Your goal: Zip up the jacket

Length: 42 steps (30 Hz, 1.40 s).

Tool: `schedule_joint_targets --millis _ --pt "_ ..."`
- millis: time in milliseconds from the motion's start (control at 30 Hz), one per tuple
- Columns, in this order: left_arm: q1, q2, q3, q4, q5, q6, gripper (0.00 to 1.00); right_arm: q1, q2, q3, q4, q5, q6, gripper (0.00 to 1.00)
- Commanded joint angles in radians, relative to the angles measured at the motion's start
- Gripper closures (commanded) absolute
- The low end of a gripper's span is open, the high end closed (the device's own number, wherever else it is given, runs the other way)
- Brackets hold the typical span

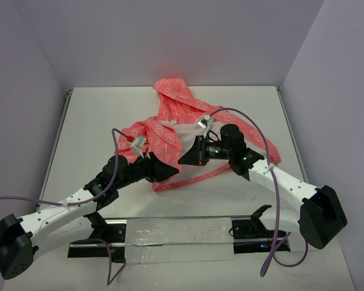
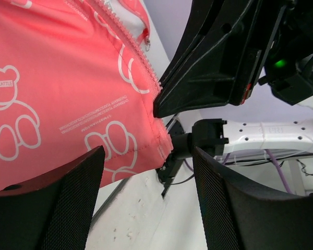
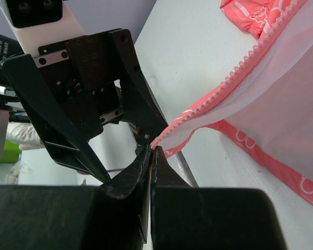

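Jacket (image 1: 164, 138), coral-pink with white printed bears and lettering, lies spread open on the white table (image 1: 97, 121). Its hood (image 1: 173, 91) is at the far end and its pale lining (image 1: 185, 132) shows at the middle. More bare table lies on the jacket's near side than beyond its hood. Zip teeth (image 3: 240, 65) run along an open front edge down to the near hem. Right gripper (image 3: 152, 151), at the jacket's near hem, has its jaws pressed together on the bottom end of that toothed edge and holds it clear of the table. Left gripper (image 2: 148, 156), just left of the same hem corner and close beside the right gripper, has its jaws apart. The corner of the pink panel lies between its two textured fingers (image 2: 57, 208), and neither finger is seen pressing on the cloth.
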Motion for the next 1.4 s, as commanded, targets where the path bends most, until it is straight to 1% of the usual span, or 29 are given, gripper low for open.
schedule_joint_targets --millis 0,300,433,533,600,767,833,867,1033,1200,1267,1367 --pt "0.007 -0.005 -0.030 0.137 -0.003 -0.045 0.26 0.016 -0.006 0.050 0.073 -0.020 0.012 1.00" --pt "0.006 0.018 -0.052 0.213 0.011 -0.087 0.32 0.026 0.009 0.050 0.082 -0.016 0.020 1.00" --pt "0.007 0.023 -0.062 0.236 0.005 -0.103 0.39 0.031 0.014 0.056 0.070 -0.010 0.011 1.00" --pt "0.005 0.030 -0.071 0.250 -0.004 -0.111 0.49 0.034 0.030 0.055 0.068 -0.010 0.009 1.00" --pt "0.007 0.028 -0.078 0.266 -0.009 -0.117 0.53 0.034 0.037 0.053 0.071 -0.011 0.011 1.00" --pt "0.006 0.033 -0.049 0.204 -0.015 -0.089 0.60 0.035 0.045 0.054 0.061 -0.011 0.003 1.00" --pt "0.005 0.031 -0.047 0.202 -0.011 -0.087 0.61 0.036 0.046 0.053 0.062 -0.010 0.003 1.00" --pt "0.005 0.031 -0.047 0.203 -0.011 -0.087 0.63 0.036 0.047 0.053 0.062 -0.010 0.003 1.00" --pt "0.007 0.032 -0.053 0.212 -0.007 -0.090 0.67 0.038 0.051 0.051 0.064 -0.008 0.006 1.00" --pt "0.005 0.024 -0.051 0.198 -0.010 -0.088 0.81 0.042 0.059 0.054 0.062 -0.004 0.003 1.00" --pt "0.005 0.011 -0.047 0.177 -0.016 -0.083 0.99 0.042 0.059 0.053 0.064 0.001 0.005 1.00" --pt "0.006 -0.003 -0.045 0.157 -0.026 -0.079 1.00 0.042 0.059 0.055 0.059 0.008 0.006 1.00"
